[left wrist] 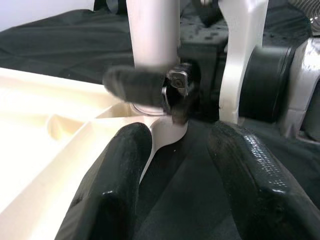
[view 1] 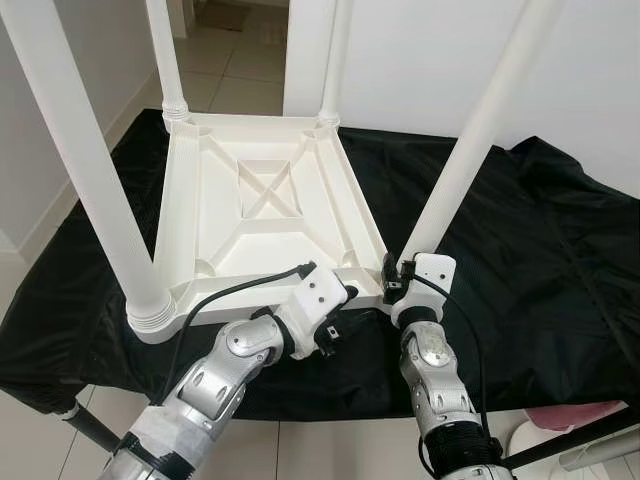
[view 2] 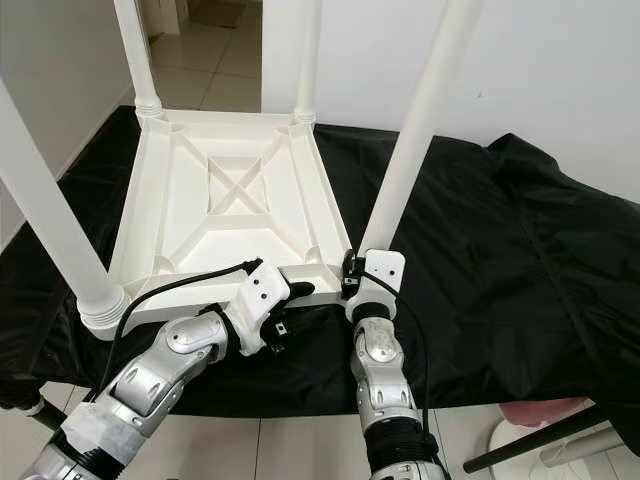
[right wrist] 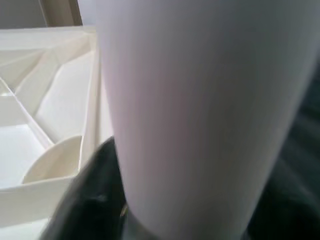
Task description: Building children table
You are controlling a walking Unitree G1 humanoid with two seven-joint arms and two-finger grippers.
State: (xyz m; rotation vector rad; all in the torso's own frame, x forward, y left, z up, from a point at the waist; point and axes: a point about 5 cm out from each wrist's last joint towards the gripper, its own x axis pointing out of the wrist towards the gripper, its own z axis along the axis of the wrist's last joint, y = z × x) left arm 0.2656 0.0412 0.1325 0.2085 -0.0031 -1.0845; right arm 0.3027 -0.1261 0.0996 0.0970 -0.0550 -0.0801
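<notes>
A white plastic children's table [view 1: 265, 200] lies upside down on a black cloth [view 1: 520, 230], with its legs pointing up. My right gripper [view 1: 393, 277] is shut on the base of the near-right leg [view 1: 470, 140], where it meets the table's corner. In the right wrist view that leg [right wrist: 200, 110] is very close, with one black finger [right wrist: 95, 200] against it. My left gripper [left wrist: 182, 185] is open just beside that corner, one finger [left wrist: 115, 185] by the table's rim and the other [left wrist: 250, 190] over the cloth.
The near-left leg [view 1: 90, 170], far-left leg [view 1: 165, 55] and far-right leg [view 1: 335, 60] stand upright. A white wall rises behind the cloth, and tiled floor shows beyond. A pink object [view 1: 575, 415] and a black rod [view 1: 570, 445] lie at the lower right.
</notes>
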